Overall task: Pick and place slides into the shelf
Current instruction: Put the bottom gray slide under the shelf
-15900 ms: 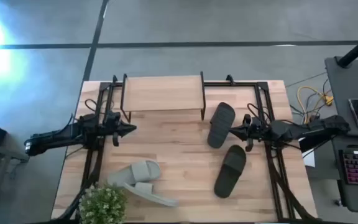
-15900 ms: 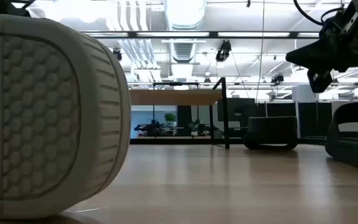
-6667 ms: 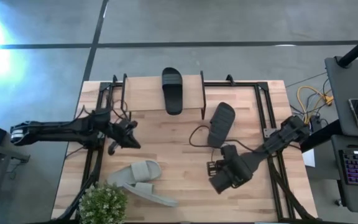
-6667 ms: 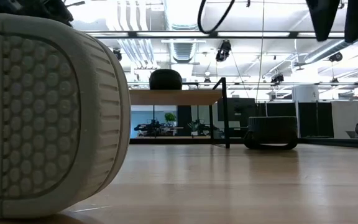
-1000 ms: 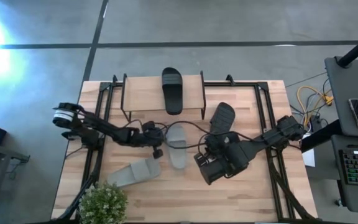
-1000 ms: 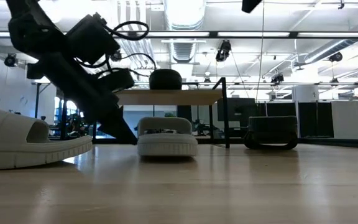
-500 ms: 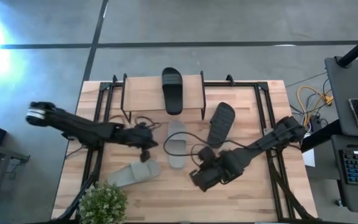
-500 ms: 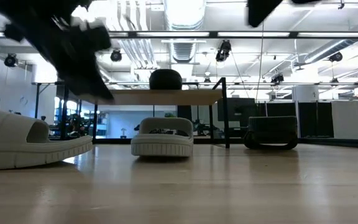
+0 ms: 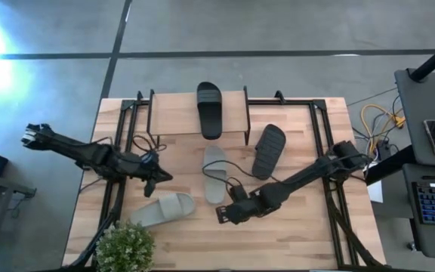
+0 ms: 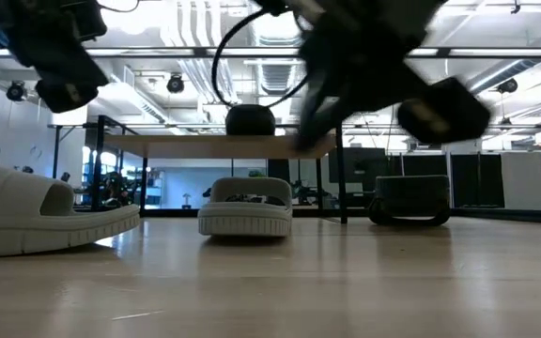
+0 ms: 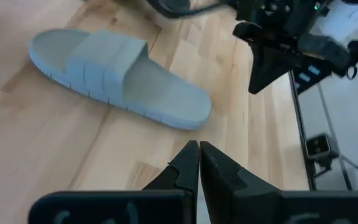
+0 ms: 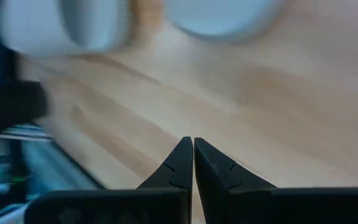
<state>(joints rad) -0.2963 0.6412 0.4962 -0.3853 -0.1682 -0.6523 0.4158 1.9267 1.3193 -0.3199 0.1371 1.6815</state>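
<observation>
**Both grippers empty and closed; one black slide on the shelf, three on the table**

The left gripper [image 11: 198, 163] has its two fingers pressed tip to tip with nothing between them, which only its own wrist view makes plain. Ahead of those fingers lies a light grey slide [image 11: 118, 78] flat on the wooden table [image 11: 36, 155]. From above, the same gripper [image 9: 161, 177] sits over the table's left side, apart from every slide.

The right gripper [image 12: 188, 158] is likewise fully closed and holds nothing; its wrist view shows only bare wood under the tips and blurred grey shapes beyond. The high view places it [image 9: 223, 215] near the table's middle at the front, just beside the heel end of the upright grey slide [image 9: 214, 174].

The second grey slide [image 9: 161, 210] lies at the front left, near a small green plant [image 9: 125, 248]. One black slide [image 9: 209, 110] rests on top of the shelf [image 9: 176, 113]. The other black slide [image 9: 268, 151] lies on the table to the right of the shelf.

The low view adds what the overhead one hides: the shelf top [image 10: 186, 146] stands raised on thin black legs, with the black slide's end [image 10: 250, 120] above it.
</observation>
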